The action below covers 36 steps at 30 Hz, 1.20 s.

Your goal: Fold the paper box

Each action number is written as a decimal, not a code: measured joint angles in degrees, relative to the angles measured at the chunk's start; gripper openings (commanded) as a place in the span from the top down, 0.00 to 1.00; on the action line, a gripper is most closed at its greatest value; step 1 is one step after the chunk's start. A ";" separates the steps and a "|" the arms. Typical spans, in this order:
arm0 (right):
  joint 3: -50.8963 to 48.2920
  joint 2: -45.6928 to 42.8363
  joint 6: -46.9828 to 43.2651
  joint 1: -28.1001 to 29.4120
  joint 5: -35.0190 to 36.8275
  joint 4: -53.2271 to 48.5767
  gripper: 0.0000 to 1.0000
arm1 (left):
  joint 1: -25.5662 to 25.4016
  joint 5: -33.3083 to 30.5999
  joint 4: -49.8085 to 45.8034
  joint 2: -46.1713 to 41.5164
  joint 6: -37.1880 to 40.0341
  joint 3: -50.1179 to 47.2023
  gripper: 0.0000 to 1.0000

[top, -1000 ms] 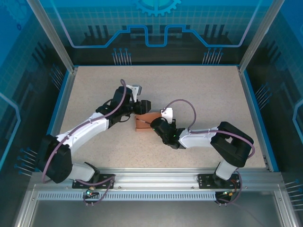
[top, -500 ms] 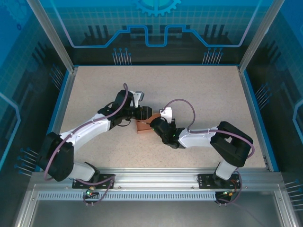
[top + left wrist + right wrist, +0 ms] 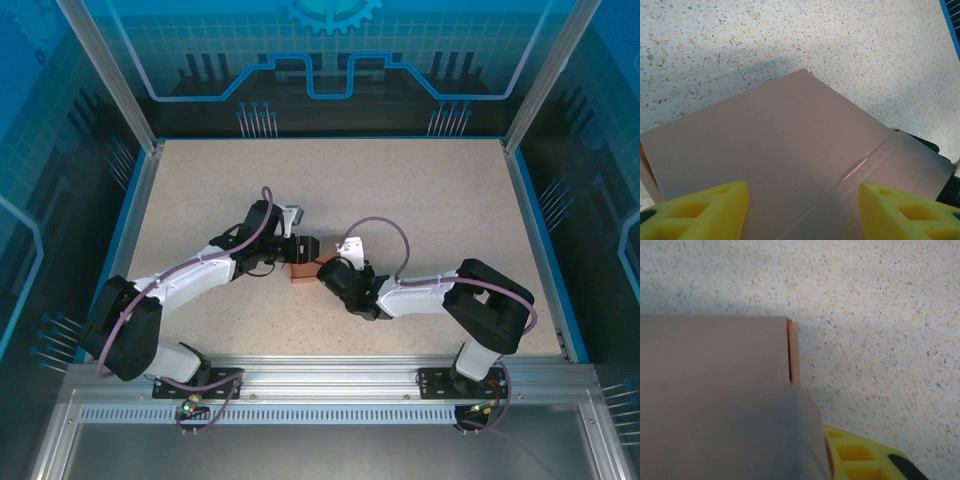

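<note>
Top view: on the speckled tabletop (image 3: 420, 190), the pink box (image 3: 297, 272) sits just below the left end effector (image 3: 303, 247) and just left of the right end effector (image 3: 325, 268).

Left wrist: yellow fingers (image 3: 715, 210) spread, released; the box's flat panel lies just beneath them.

Right wrist: the box is pressed close beside one yellow finger (image 3: 855, 455); I cannot tell its grip.

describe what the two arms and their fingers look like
Both the left arm and right arm have white link shells between bulky black joints. A purple cable runs along each. The fingers are bright yellow blocks with hollow cut-outs.
</note>
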 measured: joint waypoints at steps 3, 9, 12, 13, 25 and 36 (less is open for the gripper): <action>-0.76 -1.81 -0.11 1.05 -0.13 -2.75 0.69 | 0.00 0.00 0.37 0.15 -0.22 -0.17 0.39; -1.60 -8.92 -1.68 2.38 -2.01 -7.39 0.62 | 0.00 0.02 1.66 1.18 -0.39 -0.39 0.39; -1.97 -13.27 -3.23 2.43 -3.65 -8.90 0.59 | -0.02 0.00 2.16 1.27 -0.44 -0.85 0.39; -2.29 -14.91 -3.82 2.43 -4.17 -9.20 0.57 | -0.02 0.00 2.34 1.27 -0.50 -1.03 0.39; -1.97 -22.84 -10.21 -5.35 -17.00 -10.82 0.48 | -0.11 0.00 4.79 1.57 -1.88 -2.84 0.39; 6.93 -9.16 -11.78 -18.01 -36.15 -11.15 0.47 | -0.33 -0.02 5.25 1.75 -1.90 -3.21 0.38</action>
